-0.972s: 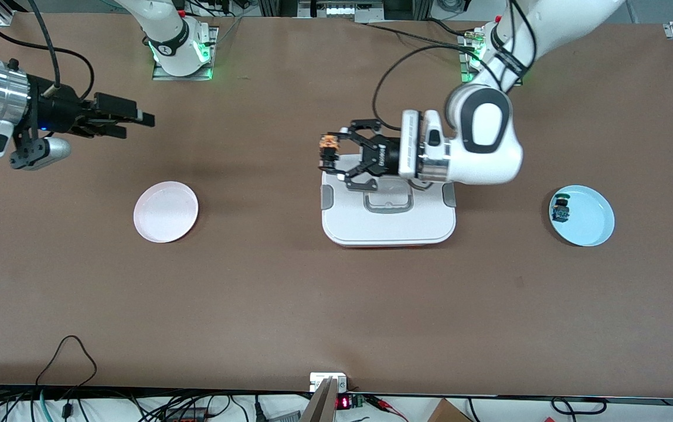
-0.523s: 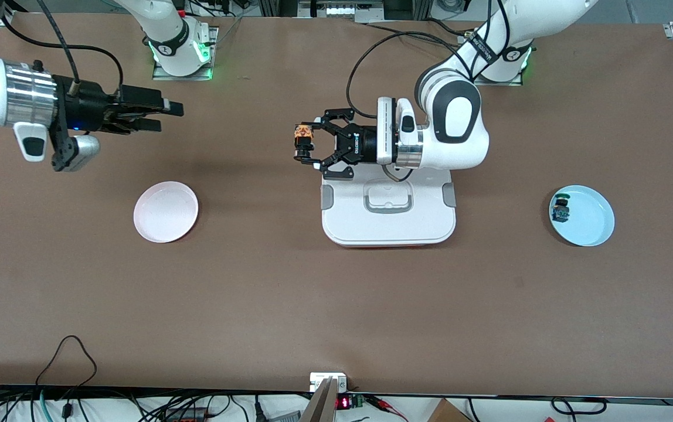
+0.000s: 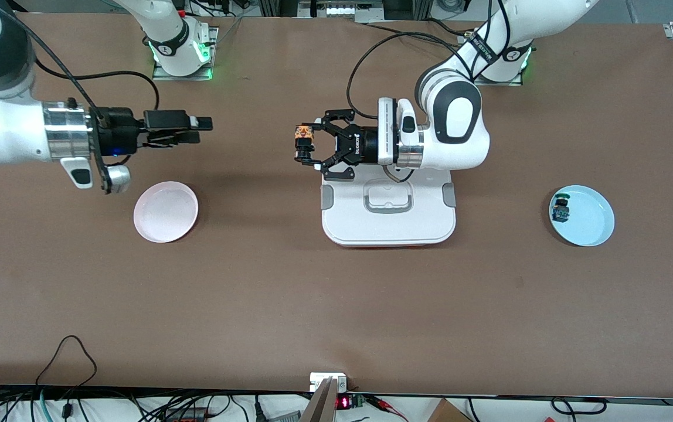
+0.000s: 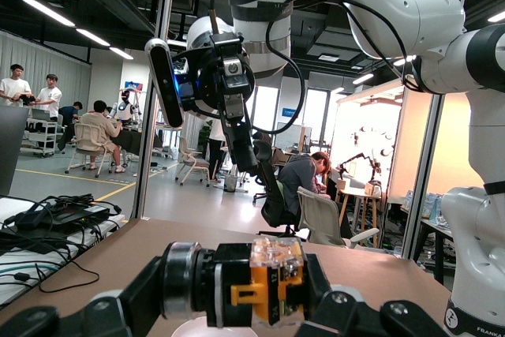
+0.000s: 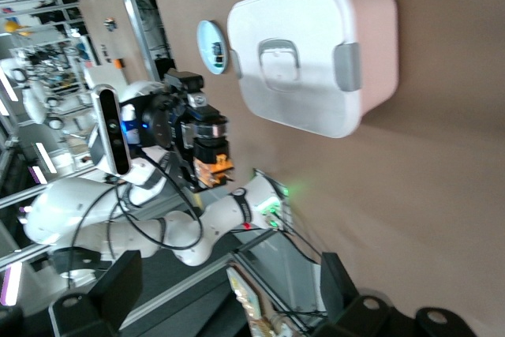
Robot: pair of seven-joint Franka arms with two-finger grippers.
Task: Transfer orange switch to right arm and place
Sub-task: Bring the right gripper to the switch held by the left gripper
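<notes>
Presently, table (image 3: 336,305): brown, bearing all items below.

Left arm (image 3: 459,117): reaches from its base toward the table's middle, wrist level. Right arm (image 3: 2,132): extends level from the right arm's end of the table, wrist pointing toward the left gripper.

White lidded container (image 3: 388,214): at the table's middle, handle on the lid, grey clasps at both ends; also seen in the right wrist view (image 5: 308,61).

Light blue plate (image 3: 583,215): toward the left arm's end, holding a green-capped switch (image 3: 561,209). Pink plate (image 3: 166,211): toward the right arm's end, nothing on it.

Left gripper (image 3: 306,146): over bare table just beside the container's edge, jaws clenched on the orange switch (image 3: 302,133); the switch is aloft, held sideways (image 4: 268,282).

Right gripper (image 3: 196,130): over bare table, above the pink plate's farther edge, well apart from the switch; jaws parted, holding nothing.
</notes>
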